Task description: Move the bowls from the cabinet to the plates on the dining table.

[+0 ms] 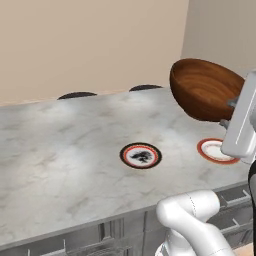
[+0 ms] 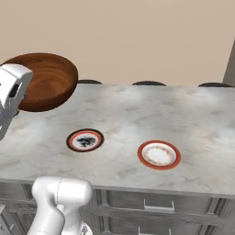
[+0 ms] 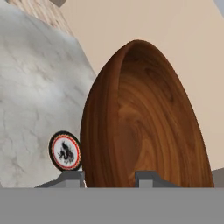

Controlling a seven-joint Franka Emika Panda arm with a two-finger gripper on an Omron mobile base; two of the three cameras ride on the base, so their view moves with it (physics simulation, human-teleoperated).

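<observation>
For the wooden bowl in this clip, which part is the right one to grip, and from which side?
The rim wall. The wooden bowl is deep, with a thin wall, so one finger inside and one outside, coming over the edge, suits it. That is what the hand view shows: the gripper is shut on the bowl's wall, which runs between the fingers. The bowl hangs tilted above the dining table.

Marble table top (image 1: 60,145) lies open around both plates (image 1: 141,155); far stools (image 1: 76,95) seemingly low.
</observation>
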